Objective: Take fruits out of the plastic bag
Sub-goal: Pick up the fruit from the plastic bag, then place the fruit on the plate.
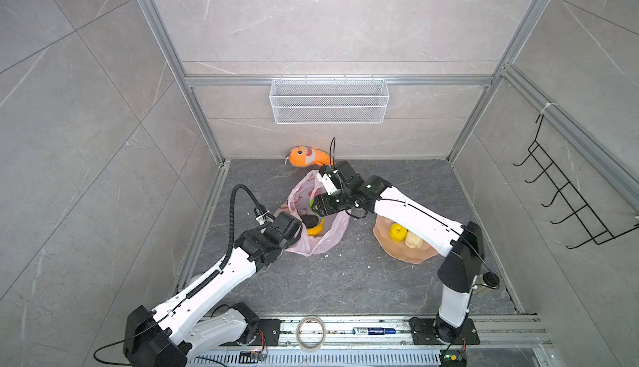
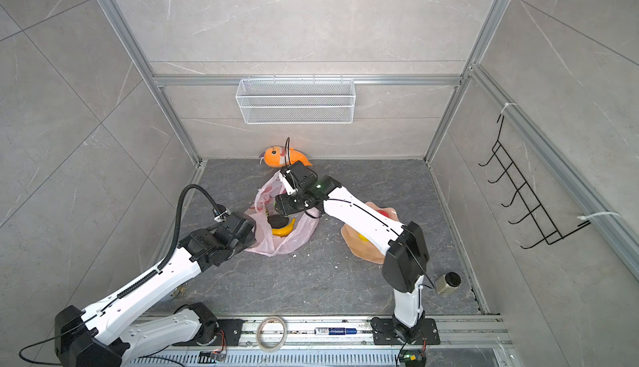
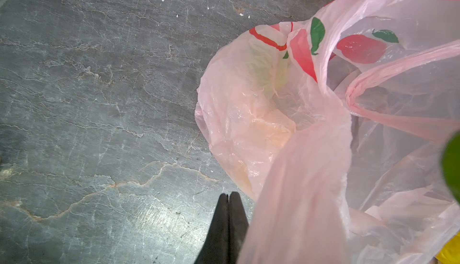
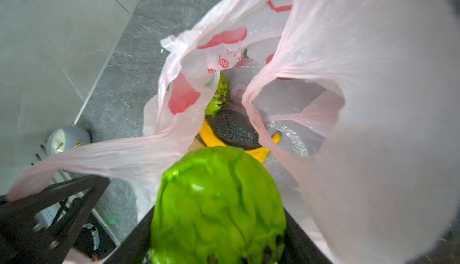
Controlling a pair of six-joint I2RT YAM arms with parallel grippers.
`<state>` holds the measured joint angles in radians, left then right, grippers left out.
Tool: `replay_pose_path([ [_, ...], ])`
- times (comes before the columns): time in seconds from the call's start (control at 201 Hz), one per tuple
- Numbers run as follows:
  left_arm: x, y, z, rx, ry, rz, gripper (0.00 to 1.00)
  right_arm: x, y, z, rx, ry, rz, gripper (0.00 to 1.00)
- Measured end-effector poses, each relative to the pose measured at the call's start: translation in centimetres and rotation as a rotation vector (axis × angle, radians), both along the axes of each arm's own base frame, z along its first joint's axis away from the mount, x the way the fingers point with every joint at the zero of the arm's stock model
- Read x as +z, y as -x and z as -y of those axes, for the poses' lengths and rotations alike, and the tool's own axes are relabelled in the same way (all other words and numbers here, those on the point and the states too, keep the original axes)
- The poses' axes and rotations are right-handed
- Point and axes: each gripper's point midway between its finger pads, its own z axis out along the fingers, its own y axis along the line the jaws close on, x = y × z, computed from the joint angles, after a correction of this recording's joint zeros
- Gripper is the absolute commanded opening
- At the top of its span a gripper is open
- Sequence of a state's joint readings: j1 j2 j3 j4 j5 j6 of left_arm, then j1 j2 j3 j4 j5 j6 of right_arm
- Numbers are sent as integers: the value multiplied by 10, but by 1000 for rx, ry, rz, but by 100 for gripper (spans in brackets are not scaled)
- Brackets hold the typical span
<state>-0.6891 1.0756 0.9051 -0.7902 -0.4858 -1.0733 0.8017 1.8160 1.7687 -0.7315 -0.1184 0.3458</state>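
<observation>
The pink plastic bag (image 1: 323, 242) lies open in the middle of the floor. My right gripper (image 4: 219, 235) hangs over its mouth, shut on a bumpy green ball (image 4: 219, 200). Inside the bag lie a dark avocado (image 4: 235, 132), a yellow banana (image 4: 209, 135) and a mottled green fruit (image 4: 220, 96). In the left wrist view my left gripper (image 3: 228, 196) is at the bag's left edge, fingers pressed together. A bag handle (image 4: 99, 155) stretches taut to it. A yellow fruit (image 1: 396, 232) and a beige one (image 1: 413, 239) rest on the peach plate (image 1: 404, 256).
An orange plush shark (image 1: 306, 156) lies against the back wall behind the bag. A white wire basket (image 1: 328, 100) hangs on that wall, a black hook rack (image 1: 570, 202) on the right wall. A jar (image 1: 489, 280) stands at the right, a tape roll (image 1: 311, 333) on the front rail.
</observation>
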Motion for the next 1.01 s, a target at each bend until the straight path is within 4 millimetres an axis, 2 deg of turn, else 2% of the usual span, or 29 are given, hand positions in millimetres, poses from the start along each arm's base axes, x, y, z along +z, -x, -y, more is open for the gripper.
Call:
replay_pose_path([
  [0.179, -2, -3, 3, -4, 0, -2, 0, 36, 21, 29, -11, -35, 46, 42],
  [0.324, -1, -6, 7, -13, 16, 9, 0, 36, 29, 69, -76, -5, 57, 42],
  [0.543, -1, -9, 13, -34, 29, 12, 0, 9, 25, 169, -297, 109, 26, 42],
  [0.647, -3, -10, 17, -47, 35, 4, 0, -7, 26, 211, -400, 177, 13, 43],
  [0.752, -5, -11, 20, -54, 38, 1, 0, -22, 26, 243, -489, 246, 4, 43],
  [1.011, -7, -12, 22, -66, 35, -5, 0, -65, 26, 308, -673, 367, -72, 43],
])
